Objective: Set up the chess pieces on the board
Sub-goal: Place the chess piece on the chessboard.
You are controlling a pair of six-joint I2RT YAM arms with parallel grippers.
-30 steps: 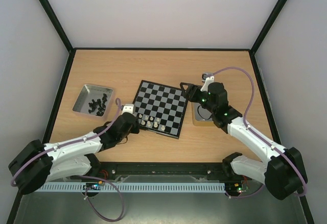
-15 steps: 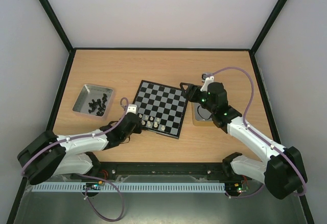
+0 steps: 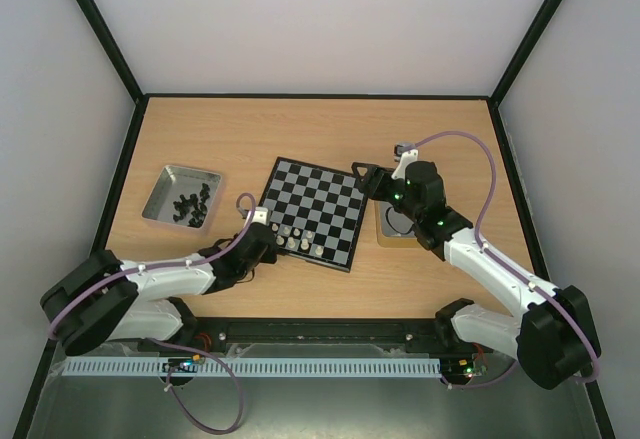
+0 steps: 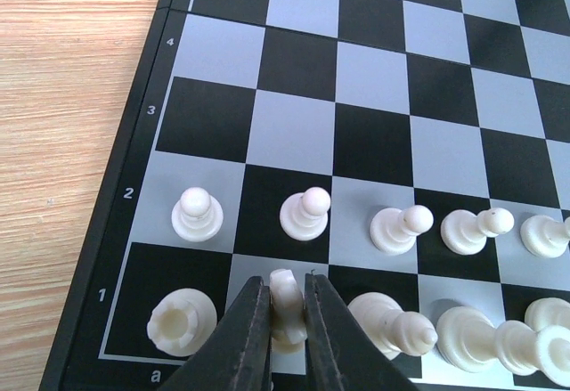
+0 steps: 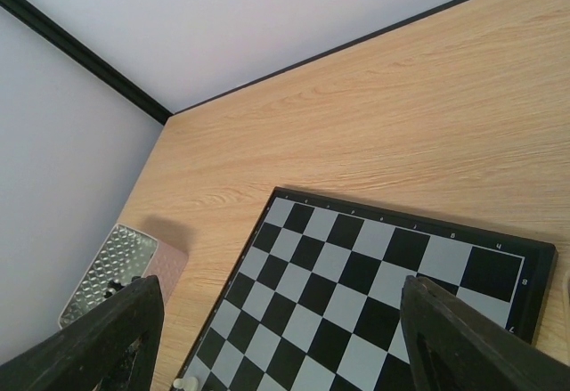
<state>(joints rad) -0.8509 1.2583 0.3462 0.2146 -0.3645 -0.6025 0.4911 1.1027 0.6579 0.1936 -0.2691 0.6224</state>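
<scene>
The board [image 3: 322,191] lies mid-table, tilted. Cream-white chess pieces fill part of its near two rows: pawns [image 4: 305,213] on row 2, a rook [image 4: 181,321] on the corner square and a bishop [image 4: 392,321] further right. My left gripper [image 4: 287,300] is shut on a white knight [image 4: 287,286], holding it upright over the pale square next to the rook; in the top view the left gripper [image 3: 262,231] sits at the board's near left corner. My right gripper [image 3: 360,177] hangs open over the board's right edge, nothing between its fingers [image 5: 107,338].
A silvery tin [image 3: 182,197] holding several black pieces stands left of the board and also shows in the right wrist view, tin [image 5: 111,271]. Another tin [image 3: 392,227] lies under the right arm. Black-edged walls enclose the table.
The left arm has dropped lower and stretched out, carrying the knight slightly right and down onto the board's first row. The right arm has not moved.
</scene>
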